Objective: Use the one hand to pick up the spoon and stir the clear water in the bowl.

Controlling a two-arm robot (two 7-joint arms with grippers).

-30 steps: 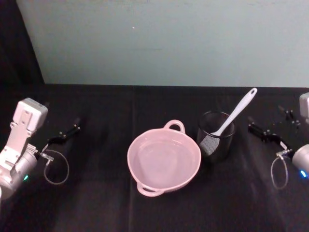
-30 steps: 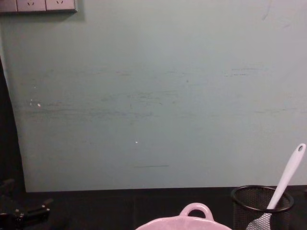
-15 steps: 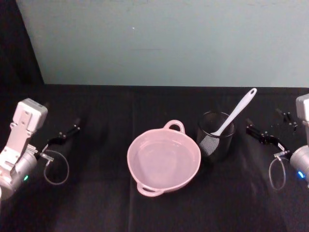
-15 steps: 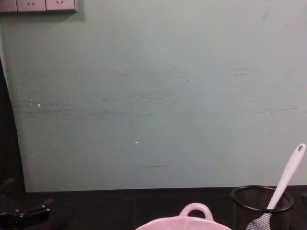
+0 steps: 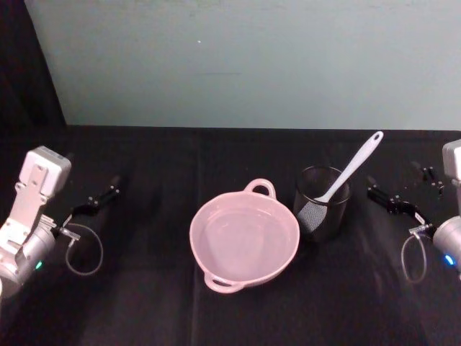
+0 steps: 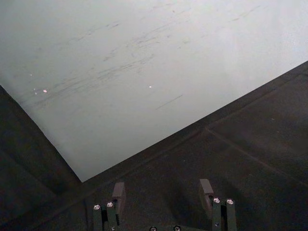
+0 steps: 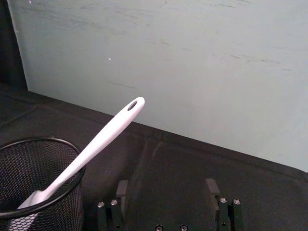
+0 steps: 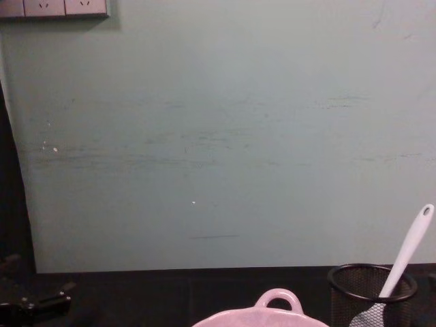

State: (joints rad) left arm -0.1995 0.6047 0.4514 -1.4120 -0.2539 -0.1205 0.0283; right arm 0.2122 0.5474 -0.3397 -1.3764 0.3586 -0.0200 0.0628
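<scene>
Dim, soft-focus views (black table (image 5: pixel 144 303) swallowing shadows), pale wall (image 5: pixel 252 58) evenly lit.

You face a pale green wall (image 8: pixel 218 136), scuffed with faint streaks, behind a table (image 5: pixel 144 303) draped in black cloth. White sockets (image 8: pixel 54 7) sit far upper left.
</scene>
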